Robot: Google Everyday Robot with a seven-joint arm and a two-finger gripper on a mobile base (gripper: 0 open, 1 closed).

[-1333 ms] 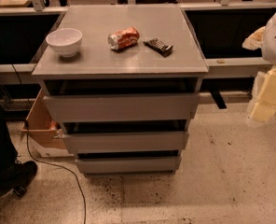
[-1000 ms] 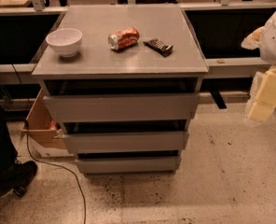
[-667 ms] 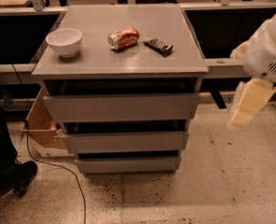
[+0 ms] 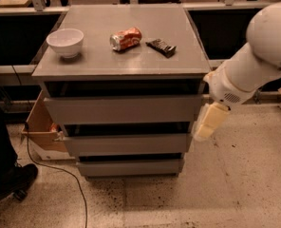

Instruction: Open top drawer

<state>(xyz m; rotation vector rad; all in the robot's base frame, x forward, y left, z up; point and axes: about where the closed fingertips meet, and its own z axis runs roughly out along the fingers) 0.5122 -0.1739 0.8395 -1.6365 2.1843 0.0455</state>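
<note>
The top drawer (image 4: pixel 124 109) is the widest grey front, just under the top of the grey cabinet (image 4: pixel 188 61), with a dark gap above it. Its flat panel has no handle. Two narrower grey drawer fronts (image 4: pixel 126 144) sit below it. My gripper (image 4: pixel 209 122) is a cream-coloured piece at the end of the white arm (image 4: pixel 254 65). It hangs beside the right end of the top drawer front, at about the level of its lower edge. I cannot tell whether it touches the panel.
On the cabinet top stand a white bowl (image 4: pixel 65 42), a crushed orange can (image 4: pixel 126 38) and a dark snack bar (image 4: pixel 161 46). A cardboard box (image 4: pixel 41 127) and a black cable (image 4: pixel 60 175) lie at the left. A person's leg and shoe (image 4: pixel 7 170) are at the far left.
My arm has swung in from the right edge of the view toward the cabinet, and the gripper now hangs by the right end of the top drawer. The drawers have not moved.
</note>
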